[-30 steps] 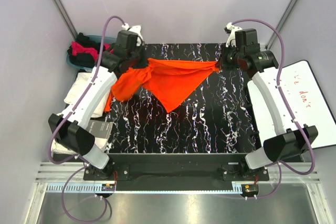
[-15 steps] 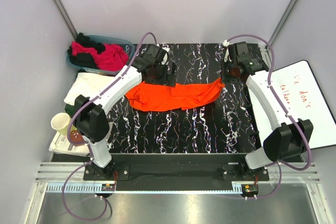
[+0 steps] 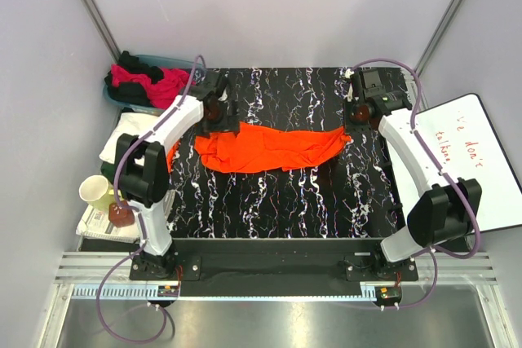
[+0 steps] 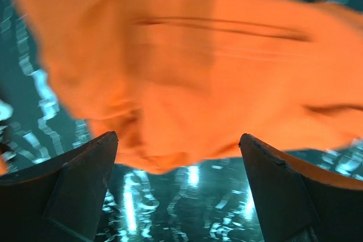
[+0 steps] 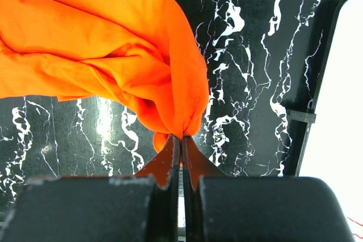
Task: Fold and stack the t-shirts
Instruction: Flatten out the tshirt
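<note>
Your right gripper (image 5: 180, 140) pinches the crumpled orange t-shirt (image 3: 273, 148) at its bunched 3 o'clock end; your left gripper (image 4: 176, 140) is spread wide at 9 o'clock.

Both arms reach toward the desk's far edge. The left hand (image 4: 177, 140) gapes wide near the far-left corner; the right hand (image 5: 180, 139) pinches the shirt (image 5: 113, 55).
</note>
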`<action>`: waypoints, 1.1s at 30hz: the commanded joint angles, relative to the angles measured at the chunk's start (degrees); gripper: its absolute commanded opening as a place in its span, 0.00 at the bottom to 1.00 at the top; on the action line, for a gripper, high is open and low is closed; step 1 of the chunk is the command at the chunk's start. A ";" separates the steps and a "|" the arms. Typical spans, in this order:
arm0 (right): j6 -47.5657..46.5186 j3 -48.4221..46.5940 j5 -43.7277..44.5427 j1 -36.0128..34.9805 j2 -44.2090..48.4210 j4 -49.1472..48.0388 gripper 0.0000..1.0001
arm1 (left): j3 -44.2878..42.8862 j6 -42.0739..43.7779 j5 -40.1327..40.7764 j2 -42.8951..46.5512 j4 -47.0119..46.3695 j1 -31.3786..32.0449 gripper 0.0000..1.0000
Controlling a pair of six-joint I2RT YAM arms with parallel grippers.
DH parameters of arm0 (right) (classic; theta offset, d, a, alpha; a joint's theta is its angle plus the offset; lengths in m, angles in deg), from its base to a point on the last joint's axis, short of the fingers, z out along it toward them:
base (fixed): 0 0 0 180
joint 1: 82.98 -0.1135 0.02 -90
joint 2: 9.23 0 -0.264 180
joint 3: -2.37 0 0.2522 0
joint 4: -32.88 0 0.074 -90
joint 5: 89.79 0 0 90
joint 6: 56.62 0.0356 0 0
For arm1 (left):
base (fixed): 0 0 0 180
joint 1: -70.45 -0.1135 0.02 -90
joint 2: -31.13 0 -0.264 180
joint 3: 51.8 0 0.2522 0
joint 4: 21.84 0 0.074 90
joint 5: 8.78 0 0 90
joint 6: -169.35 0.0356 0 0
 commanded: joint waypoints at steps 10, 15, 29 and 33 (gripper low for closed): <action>-0.11 -0.47 -3.08 0.13 -1.02 -1.19 0.00 | -3.81 1.54 -2.04 -6.27 -2.19 -3.24 0.85; -0.11 -0.30 -3.35 0.22 -1.11 -1.19 0.00 | -7.77 1.54 -2.04 -10.22 -2.28 -3.33 0.83; -0.20 0.05 -3.44 0.22 -1.64 -1.19 0.00 | -15.16 2.24 -3.10 -17.79 -1.84 -3.77 0.51; -0.38 -0.21 -3.17 0.13 -1.99 -1.19 0.00 | -14.02 2.59 -2.57 -16.65 -1.84 -4.03 0.34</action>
